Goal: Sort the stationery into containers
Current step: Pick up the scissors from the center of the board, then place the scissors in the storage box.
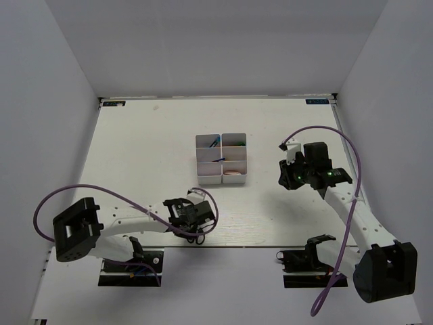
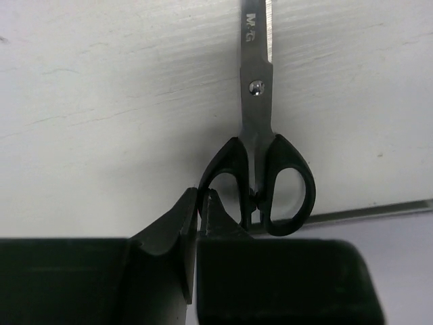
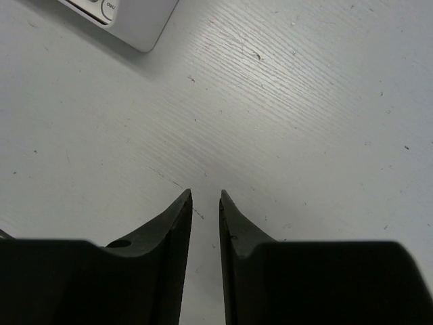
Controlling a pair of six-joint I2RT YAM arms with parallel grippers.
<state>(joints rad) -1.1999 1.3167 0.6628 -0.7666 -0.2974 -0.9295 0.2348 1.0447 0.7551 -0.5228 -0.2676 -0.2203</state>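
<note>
Black-handled steel scissors flat on white table, well apart from white six-compartment plastic bin block. Left gripper pinched on handle loop. Right gripper slightly parted, empty. Pick-up step judged in hand; lift and carry to bin required.

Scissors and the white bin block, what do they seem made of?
On the scissors, blades look like brushed steel, grey and streaky with a shiny rivet; handles look like smooth black plastic, slightly glossy. The bin block is probably white plastic, judging by its thin walls; too small to be sure.
</note>
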